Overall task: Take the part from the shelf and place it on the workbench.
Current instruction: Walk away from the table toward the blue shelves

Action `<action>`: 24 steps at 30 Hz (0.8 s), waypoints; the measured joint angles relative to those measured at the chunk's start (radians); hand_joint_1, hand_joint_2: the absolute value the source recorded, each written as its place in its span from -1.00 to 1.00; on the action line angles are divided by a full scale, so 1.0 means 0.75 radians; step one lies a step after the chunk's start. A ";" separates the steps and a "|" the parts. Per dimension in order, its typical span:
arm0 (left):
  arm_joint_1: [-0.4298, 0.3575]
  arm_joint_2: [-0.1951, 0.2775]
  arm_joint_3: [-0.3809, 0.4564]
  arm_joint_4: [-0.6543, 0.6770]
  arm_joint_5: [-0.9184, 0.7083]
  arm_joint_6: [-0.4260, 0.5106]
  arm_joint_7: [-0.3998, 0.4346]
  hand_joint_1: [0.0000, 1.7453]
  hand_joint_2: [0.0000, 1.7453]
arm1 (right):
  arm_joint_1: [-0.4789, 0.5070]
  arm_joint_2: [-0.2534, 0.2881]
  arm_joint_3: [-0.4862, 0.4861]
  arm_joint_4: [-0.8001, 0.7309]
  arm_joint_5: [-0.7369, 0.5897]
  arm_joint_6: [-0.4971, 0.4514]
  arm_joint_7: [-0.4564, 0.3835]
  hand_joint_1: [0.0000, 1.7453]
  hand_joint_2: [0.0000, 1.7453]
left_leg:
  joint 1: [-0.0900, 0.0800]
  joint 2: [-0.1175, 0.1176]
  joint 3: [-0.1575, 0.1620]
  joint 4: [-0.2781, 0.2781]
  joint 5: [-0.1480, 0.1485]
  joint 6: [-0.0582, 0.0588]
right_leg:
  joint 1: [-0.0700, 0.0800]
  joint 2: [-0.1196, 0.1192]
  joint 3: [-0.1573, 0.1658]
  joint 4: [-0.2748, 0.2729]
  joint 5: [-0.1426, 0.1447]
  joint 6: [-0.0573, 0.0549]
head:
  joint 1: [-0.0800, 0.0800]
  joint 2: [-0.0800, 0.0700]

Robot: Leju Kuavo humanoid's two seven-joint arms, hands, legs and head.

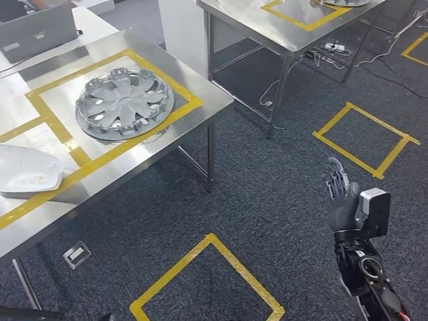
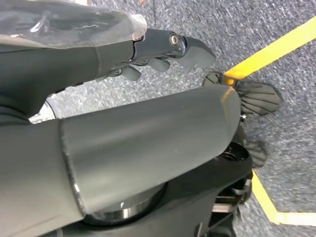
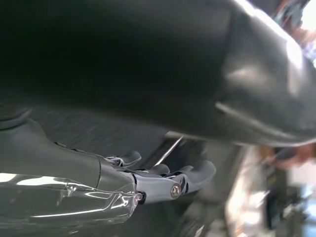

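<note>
A silver wheel cover (image 1: 124, 103) lies flat on the steel workbench (image 1: 208, 91), inside a yellow tape frame. Off to the lower right, well clear of the bench, my right hand (image 1: 339, 184) is raised over the carpet with its fingers apart and nothing in it. In the right wrist view its dark fingers (image 3: 175, 183) reach out straight, with blurred dark shapes behind them. My left hand (image 2: 164, 47) hangs above the grey carpet, fingers stretched out and empty.
A white moulded piece (image 1: 27, 170) lies at the bench's left end and a laptop (image 1: 37, 32) sits behind it. A second steel table (image 1: 283, 37) stands further back, with cables (image 1: 328, 50) under it. Yellow tape squares (image 1: 366, 137) mark the carpet.
</note>
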 joint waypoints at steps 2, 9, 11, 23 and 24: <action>0.004 0.000 0.000 0.000 0.000 0.000 0.001 -1.00 -1.00 | 0.002 -0.005 -0.014 0.106 -0.001 0.017 -0.029 -1.00 -1.00 | -0.004 0.024 -0.004 0.002 0.000 0.000 | -0.001 -0.010 -0.029 0.079 -0.018 0.004 | 0.000 0.000; 0.000 0.002 0.000 0.000 0.000 0.005 0.003 -1.00 -1.00 | -0.032 -0.010 -0.042 0.389 0.065 -0.068 -0.012 -1.00 -1.00 | -0.019 0.095 -0.004 0.021 -0.012 -0.029 | 0.014 -0.076 0.174 -0.307 0.136 -0.035 | 0.000 0.000; -0.002 0.003 0.001 0.000 -0.004 0.003 0.005 -1.00 -1.00 | -0.048 -0.011 -0.040 0.487 0.141 -0.147 0.017 -1.00 -1.00 | -0.016 0.091 -0.006 0.032 -0.025 -0.043 | 0.010 -0.054 0.173 -0.313 0.144 -0.051 | 0.000 0.000; -0.001 0.004 0.001 0.000 -0.003 0.001 0.007 -1.00 -1.00 | -0.144 0.013 0.046 1.087 0.410 -0.233 0.379 -1.00 -1.00 | -0.009 -0.073 -0.009 0.025 -0.010 -0.035 | 0.003 0.085 0.152 -0.314 0.166 -0.052 | -0.001 0.000; -0.004 0.003 0.001 0.000 -0.003 0.001 0.006 -1.00 -1.00 | -0.142 0.016 0.057 1.126 0.422 -0.216 0.445 -1.00 -1.00 | -0.011 -0.068 -0.007 0.021 -0.011 -0.032 | 0.003 0.093 0.151 -0.316 0.168 -0.043 | -0.001 0.000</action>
